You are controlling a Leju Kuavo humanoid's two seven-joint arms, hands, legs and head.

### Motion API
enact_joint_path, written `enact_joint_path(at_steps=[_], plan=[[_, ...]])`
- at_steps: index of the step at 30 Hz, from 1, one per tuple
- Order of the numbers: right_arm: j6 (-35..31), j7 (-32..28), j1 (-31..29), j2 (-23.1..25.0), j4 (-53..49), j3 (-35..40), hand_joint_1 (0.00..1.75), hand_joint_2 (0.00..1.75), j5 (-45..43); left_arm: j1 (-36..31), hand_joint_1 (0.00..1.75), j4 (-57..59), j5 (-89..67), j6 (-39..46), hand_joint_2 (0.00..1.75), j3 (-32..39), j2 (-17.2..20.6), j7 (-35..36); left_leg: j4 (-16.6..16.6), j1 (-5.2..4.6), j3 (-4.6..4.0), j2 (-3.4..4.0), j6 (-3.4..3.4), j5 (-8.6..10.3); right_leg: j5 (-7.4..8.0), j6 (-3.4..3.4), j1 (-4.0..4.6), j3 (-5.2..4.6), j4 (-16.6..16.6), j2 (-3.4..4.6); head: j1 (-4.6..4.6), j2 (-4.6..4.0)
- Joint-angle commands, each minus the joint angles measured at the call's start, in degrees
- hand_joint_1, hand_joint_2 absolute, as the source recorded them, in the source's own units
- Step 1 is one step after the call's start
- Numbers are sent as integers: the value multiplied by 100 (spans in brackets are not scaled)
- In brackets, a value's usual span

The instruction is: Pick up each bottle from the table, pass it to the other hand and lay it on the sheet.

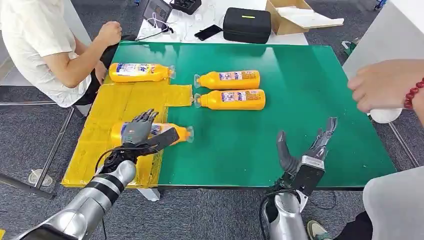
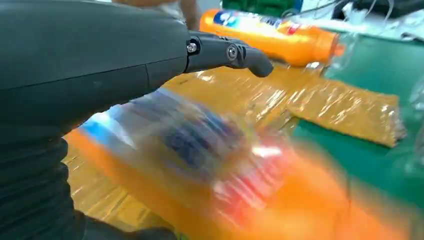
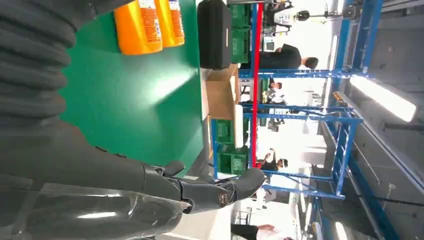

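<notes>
Four orange bottles lie on their sides on the green table. One, the far bottle, rests at the far end of the yellow sheet, with its clear cap toward the right. Two more lie side by side on bare green, right of the sheet: the upper bottle farther off and the lower bottle just nearer, both with caps toward the sheet. The fourth, the near bottle, lies at the near right edge of the sheet with its cap over the green.

The left hand is over the near bottle, fingers draped across the label and thumb stretched along its near side. From the left wrist the bottle is a blur under the palm, with the index finger standing clear above it; whether the hand grips it or merely rests on it cannot be told.

The right hand is raised above the near right part of the table, fingers spread wide and holding nothing, well apart from every bottle.

A seated person in a white shirt is at the far left corner. Another person's hand, with a red bead bracelet, reaches in from the right edge over something white. A black case and a cardboard box sit beyond the table.
</notes>
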Motion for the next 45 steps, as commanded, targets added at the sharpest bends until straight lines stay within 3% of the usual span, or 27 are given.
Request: enact_joint_path(at_steps=[1, 21, 24, 27, 32, 35, 37, 40, 45], plan=[[20, 11, -171, -137, 503, -51, 0, 175, -15, -263, 2, 586, 9, -27, 175, 113, -59, 43, -2, 0, 18, 5, 4, -5, -4, -6, 3, 19, -4, -1, 0, 0], [4, 11, -50, -165, 426, -72, 0, 175, 56, -37, 0, 276, 65, 223, 175, 159, -107, -209, -3, -1, 24, 7, 5, -8, -6, -7, 2, 23, -4, -1, 0, 0], [-98, 11, 134, -197, 193, -80, 0, 175, 94, 633, 0, -1251, 335, 1019, 175, 190, -391, -766, -3, -3, 24, -5, 7, -8, -11, -6, 0, 26, -3, -13, 0, 0], [-271, 11, 298, -217, -43, -93, 0, 175, 160, 1304, 0, -2867, 75, 1423, 175, -340, -267, -540, 1, -6, 33, -20, 11, -16, -23, -6, -2, 40, 0, -29, 0, 0], [-343, 11, 432, -188, -260, -229, 0, 175, 338, 1963, 0, -4243, -268, 1974, 175, -866, -27, -564, 1, -12, 33, 7, 8, -25, -21, -6, -8, 31, 1, -1, 2, 0], [-343, 11, 463, -271, -199, -103, 0, 175, 793, 2309, 0, -4742, -263, 2373, 175, -1087, 28, -646, -1, -12, 24, 4, 5, -25, -18, -6, -8, 21, -1, -3, 0, 0], [-287, 39, 321, -681, 686, 371, 0, 175, 1645, 2556, 0, -4989, -63, 2555, 175, -1192, 56, -829, -1, -10, 31, 9, 6, -29, -20, -6, -6, 28, -3, 1, 0, 0], [-248, 775, -175, -1126, 1837, 681, 0, 175, 3510, 2889, 0, -5306, 426, 2609, 175, -1251, 87, -1121, -13, -5, 52, 40, 9, -32, -6, -6, 1, 44, -25, 32, 0, 0], [115, 1682, -844, -1609, 2802, 904, 0, 175, 4701, 3106, 0, -5278, 1739, 2676, 175, -1222, -231, -1800, -8, -8, 42, 26, 9, -28, -7, -5, -3, 36, -16, 16, 0, 0]])
